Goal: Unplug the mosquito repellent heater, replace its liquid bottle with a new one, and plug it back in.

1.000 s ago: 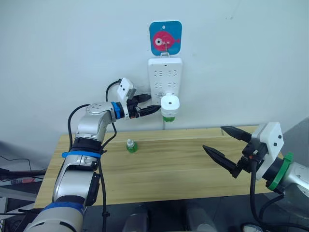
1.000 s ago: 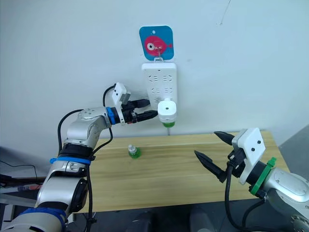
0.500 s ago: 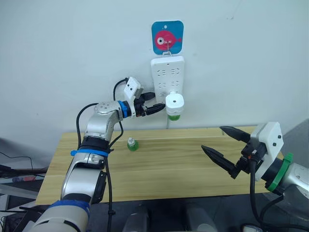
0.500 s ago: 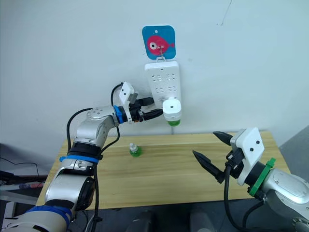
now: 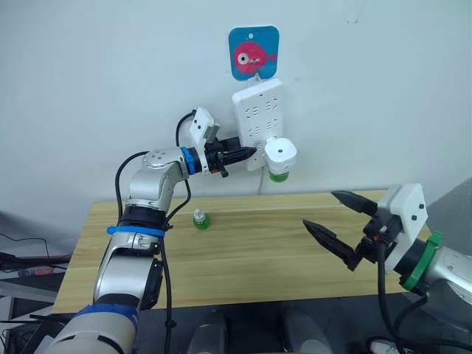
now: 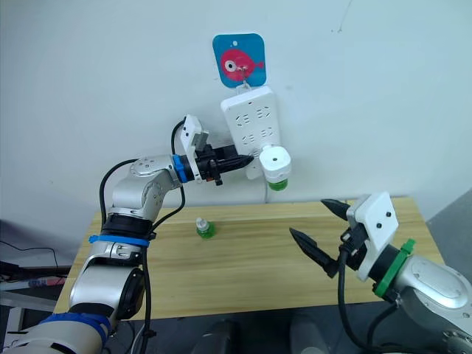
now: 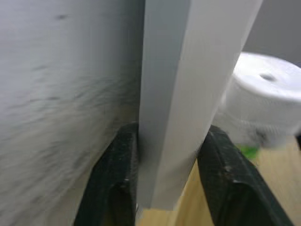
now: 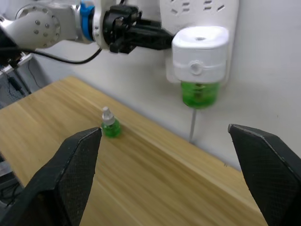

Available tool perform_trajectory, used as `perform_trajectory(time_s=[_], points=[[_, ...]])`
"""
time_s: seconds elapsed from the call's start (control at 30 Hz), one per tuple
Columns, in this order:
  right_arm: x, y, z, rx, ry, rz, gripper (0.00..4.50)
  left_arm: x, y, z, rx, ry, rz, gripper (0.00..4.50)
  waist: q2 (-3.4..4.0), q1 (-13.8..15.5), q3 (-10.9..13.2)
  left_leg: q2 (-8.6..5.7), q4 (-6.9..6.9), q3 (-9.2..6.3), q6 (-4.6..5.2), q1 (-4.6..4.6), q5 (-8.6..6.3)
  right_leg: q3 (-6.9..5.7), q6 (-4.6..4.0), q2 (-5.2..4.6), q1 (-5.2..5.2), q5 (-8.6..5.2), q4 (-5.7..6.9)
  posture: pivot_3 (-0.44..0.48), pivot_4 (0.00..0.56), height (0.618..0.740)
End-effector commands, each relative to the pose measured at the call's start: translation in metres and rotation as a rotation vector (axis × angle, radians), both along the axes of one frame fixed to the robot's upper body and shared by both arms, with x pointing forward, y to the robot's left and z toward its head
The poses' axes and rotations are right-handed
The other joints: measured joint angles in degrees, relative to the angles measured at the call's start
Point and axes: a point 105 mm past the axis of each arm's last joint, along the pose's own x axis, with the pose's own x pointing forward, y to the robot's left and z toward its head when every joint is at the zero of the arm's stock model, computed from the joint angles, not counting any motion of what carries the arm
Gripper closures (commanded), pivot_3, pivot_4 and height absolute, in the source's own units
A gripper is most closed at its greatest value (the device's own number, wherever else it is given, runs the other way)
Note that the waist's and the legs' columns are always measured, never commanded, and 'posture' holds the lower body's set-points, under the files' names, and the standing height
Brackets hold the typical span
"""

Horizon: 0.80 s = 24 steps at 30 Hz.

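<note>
My left arm reaches up toward the wall, forearm level, my left gripper (image 5: 247,154) pinching the lower edge of the power strip (image 5: 257,118), one finger (image 7: 115,183) on each side of it. My right arm is held low and forward, below and to the right of the strip, my right gripper (image 5: 333,220) with its fingers spread wide, holding nothing.

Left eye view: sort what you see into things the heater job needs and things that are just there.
For the job:
- mosquito repellent heater, plugged in, green bottle under it
- power strip, tilted, left gripper at its edge
- spare green bottle
- right gripper, open

Just there:
- fish hook plate
- wooden table
</note>
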Motion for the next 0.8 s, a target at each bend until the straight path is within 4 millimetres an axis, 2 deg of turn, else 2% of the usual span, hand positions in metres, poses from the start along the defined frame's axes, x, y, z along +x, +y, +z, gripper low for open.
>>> perform_trajectory(time_s=[0.03, 0.33, 0.53, 0.63, 0.8], points=[[0.012, 0.008, 0.017, 0.004, -0.13, -0.108, 0.0, -0.002, 0.003, 0.021, -0.027, -0.061, 0.014, 3.15, 0.07, -0.2, 0.1, 0.01, -0.01, -0.02, -0.02, 0.0, 0.01, 0.0, 0.0, 0.0, -0.03, 0.0, 0.02, -0.2, 0.216, 0.732], [0.061, 0.043, 0.018, -0.012, -0.201, -0.333, 0.0, -0.006, 0.006, 0.024, -0.013, -0.06, 0.022, 3.15, 0.15, -0.7, 0.2, 0.02, -0.09, -0.12, -0.37, -0.18, 0.21, 0.07, -0.01, -0.01, -0.33, 0.0, 0.05, -0.185, 0.219, 0.732], [0.083, 0.061, 0.024, 0.009, -0.223, -0.357, 0.0, -0.007, 0.006, 0.025, -0.004, -0.064, 0.019, 3.15, 0.16, -1.0, 0.2, 0.02, -0.06, -0.08, -0.38, -0.37, 0.22, 0.08, -0.01, -0.02, -0.66, 0.0, 0.3, -0.172, 0.217, 0.732], [0.089, 0.064, 0.027, 0.026, -0.222, -0.355, 0.0, -0.007, 0.006, 0.025, -0.002, -0.065, 0.019, 3.15, 0.14, -1.4, 0.2, -0.01, 0.0, 0.04, -0.54, -0.51, 0.44, 0.15, -0.03, -0.1, -1.09, 0.02, 0.88, -0.168, 0.216, 0.732], [0.091, 0.069, 0.031, 0.058, -0.204, -0.298, 0.0, -0.008, 0.007, 0.025, 0.004, -0.072, 0.022, 3.15, 0.19, -1.6, 0.3, 0.12, -0.14, -0.01, -0.31, -0.49, 0.79, 0.02, -0.36, 0.1, -1.2, 0.4, 1.05, -0.151, 0.214, 0.732]])
